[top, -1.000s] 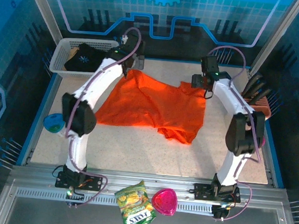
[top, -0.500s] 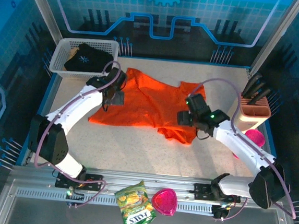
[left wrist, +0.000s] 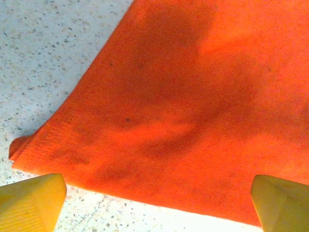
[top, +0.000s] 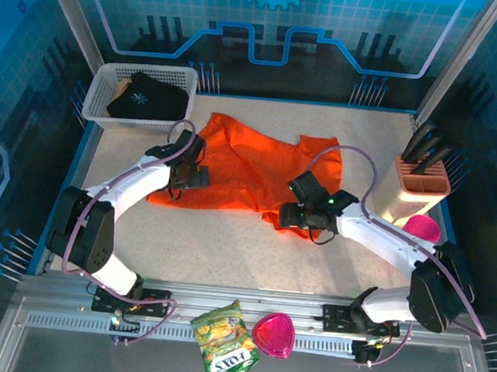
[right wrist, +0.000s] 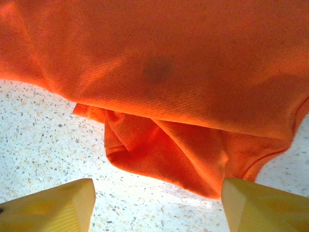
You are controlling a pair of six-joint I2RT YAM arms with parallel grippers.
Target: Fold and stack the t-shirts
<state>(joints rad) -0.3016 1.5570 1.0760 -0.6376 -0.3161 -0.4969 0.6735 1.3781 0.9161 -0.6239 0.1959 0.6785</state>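
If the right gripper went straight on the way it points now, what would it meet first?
The right gripper would probably meet the bunched near fold of the orange t-shirt first, in line between its open jaws; bare table lies under the tips, and depth is unclear.

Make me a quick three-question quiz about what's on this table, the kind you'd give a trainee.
1. True or false: the black t-shirt lies in the white basket.
2. How does the orange t-shirt lie? A) neatly folded; B) spread on the table with a rumpled near corner; C) hanging from a gripper.
3. Fill in: the left gripper and the right gripper both have their jaws ____, with nothing held.

Key: 1 true; 2 B; 3 open.
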